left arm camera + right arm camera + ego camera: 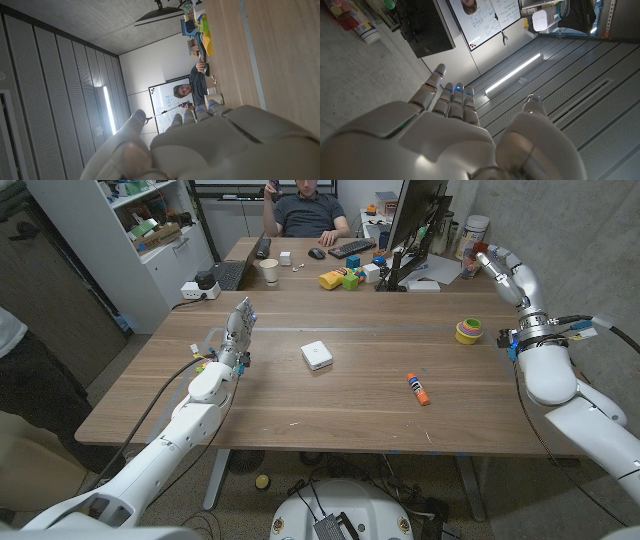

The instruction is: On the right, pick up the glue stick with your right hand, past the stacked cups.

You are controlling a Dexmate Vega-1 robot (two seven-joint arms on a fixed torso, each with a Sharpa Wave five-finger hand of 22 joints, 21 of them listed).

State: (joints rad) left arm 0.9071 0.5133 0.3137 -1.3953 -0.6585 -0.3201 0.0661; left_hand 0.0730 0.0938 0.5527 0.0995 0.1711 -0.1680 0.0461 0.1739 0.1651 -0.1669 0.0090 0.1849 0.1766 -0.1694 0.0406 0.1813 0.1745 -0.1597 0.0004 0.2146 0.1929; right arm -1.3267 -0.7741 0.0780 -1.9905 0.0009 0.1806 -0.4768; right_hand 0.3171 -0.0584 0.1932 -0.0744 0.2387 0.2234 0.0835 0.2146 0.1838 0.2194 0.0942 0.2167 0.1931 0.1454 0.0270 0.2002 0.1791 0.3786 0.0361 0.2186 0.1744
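Note:
The glue stick (418, 388), orange with a blue label, lies on the wooden table (330, 400) right of centre. The stacked cups (468, 330), yellow, green and purple, sit beyond it toward the right edge. My right hand (505, 272) is raised high above the table's far right side, fingers partly open, holding nothing, well away from the glue stick. In the right wrist view that right hand (455, 130) points at the ceiling. My left hand (236, 332) stands upright over the left part of the table, fingers extended and empty; the left hand (200, 145) also shows in its wrist view.
A small white box (317, 356) lies at the table's centre. At the far side are a paper cup (269, 271), coloured blocks (345, 278), a keyboard (351, 248), a monitor (415, 220) and a seated person (308, 212). A power strip (199, 288) sits at the far left.

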